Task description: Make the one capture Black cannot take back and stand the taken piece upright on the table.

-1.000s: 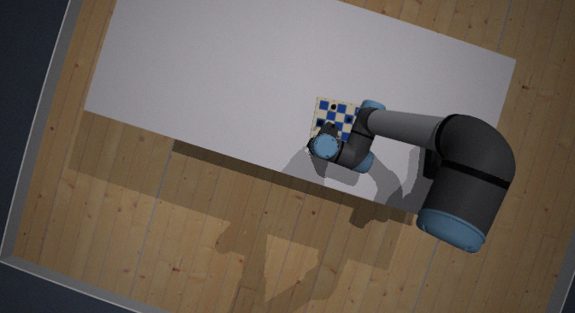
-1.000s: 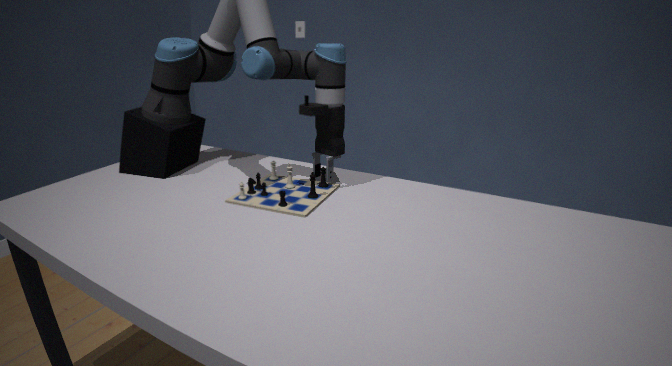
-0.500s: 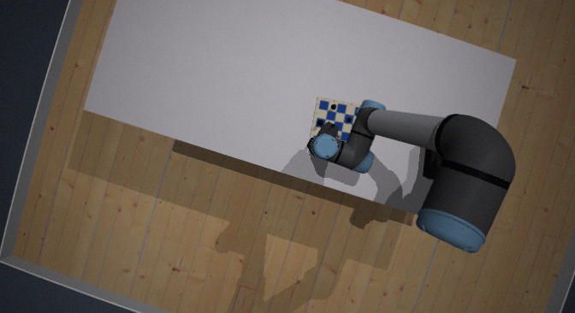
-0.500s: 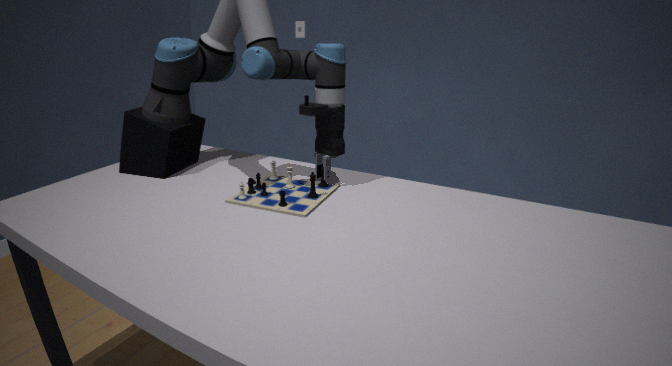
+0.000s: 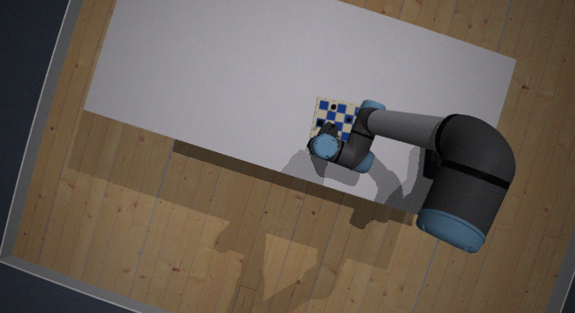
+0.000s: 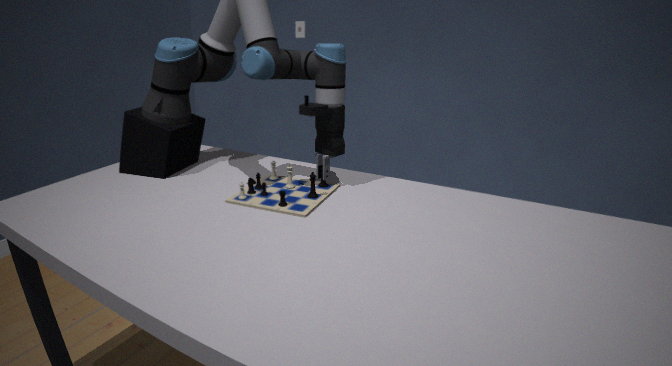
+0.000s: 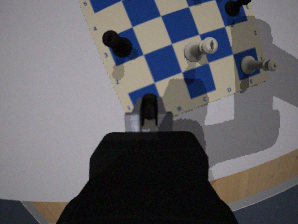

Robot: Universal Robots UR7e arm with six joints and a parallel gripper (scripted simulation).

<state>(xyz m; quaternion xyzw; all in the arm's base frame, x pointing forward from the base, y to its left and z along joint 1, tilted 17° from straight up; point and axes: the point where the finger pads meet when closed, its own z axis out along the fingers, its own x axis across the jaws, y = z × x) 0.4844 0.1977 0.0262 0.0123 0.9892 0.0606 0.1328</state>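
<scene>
The blue and cream chessboard (image 6: 287, 194) lies on the grey table near the robot's base; it also shows in the top view (image 5: 335, 118) and the wrist view (image 7: 173, 30). My gripper (image 6: 323, 170) points straight down over the board's back right corner. It is shut on a small black piece (image 7: 149, 106) at that corner square, low at the board. I cannot tell whether the piece touches the board. Another black piece (image 7: 119, 43) stands two squares away. Two white pieces (image 7: 201, 48) (image 7: 256, 64) stand toward the back edge. Several black pieces stand toward the left side.
The robot's black base block (image 6: 160, 143) stands on the table behind the board. The table's edge runs close behind the gripper (image 7: 266, 176). A tall black piece (image 6: 313, 185) stands close to the gripper's left.
</scene>
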